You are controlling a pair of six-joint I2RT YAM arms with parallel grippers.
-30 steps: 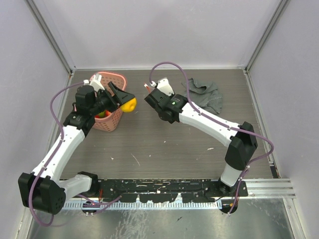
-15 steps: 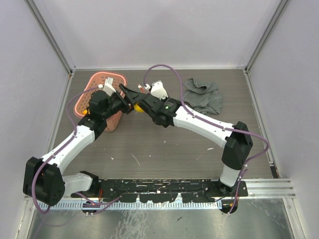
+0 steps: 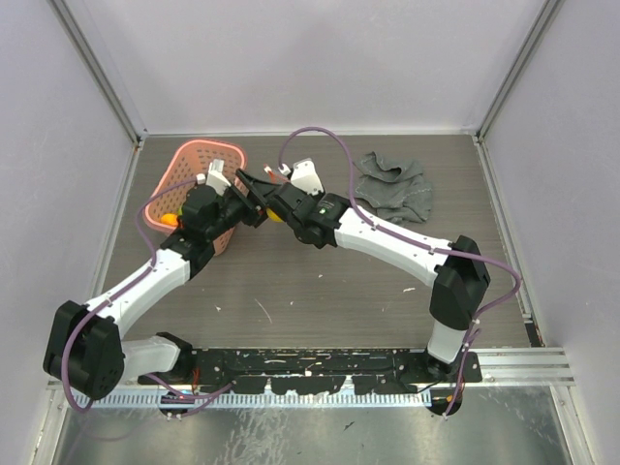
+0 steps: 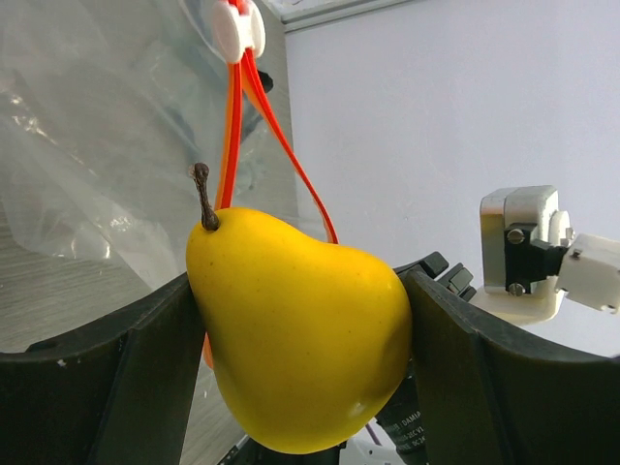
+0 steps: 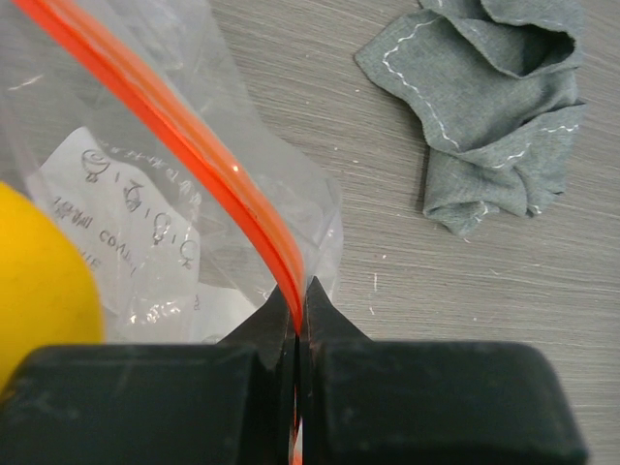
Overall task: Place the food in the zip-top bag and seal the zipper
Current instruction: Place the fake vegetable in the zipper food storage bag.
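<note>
Well, both arms meet over the middle-left of the table (image 3: 320,291), just beside the pink lattice basket (image 3: 199,160). The left gripper (image 4: 300,325) is clamped on a yellow pear (image 4: 291,358), with a black finger (image 4: 97,378) against each flank and the stalk pointing up. The pear is off the table, held right at the mouth of the zip-top bag (image 4: 87,145), which hangs crumpled and clear behind it. The zipper (image 4: 232,126) shows as two red-orange strips parted into a narrow loop above and behind the fruit, coming together at a white slider tab (image 4: 237,29) at the top. Whether the pear has passed between the strips I can't tell from here. The right gripper (image 5: 298,315) is closed tight, its two tips pinching the zipper's strip at the bag's edge and holding that edge up. Through the plastic on that side you see a printed label and a bit of the yellow fruit. From above, the two grippers are nose to nose, touching or very nearly so, with the yellow peeking out between them. A small orange piece of food (image 3: 170,219) shows at the basket's near-left corner. A crumpled grey cloth (image 3: 392,189) lies on the table to the right, well apart from the bag
</note>
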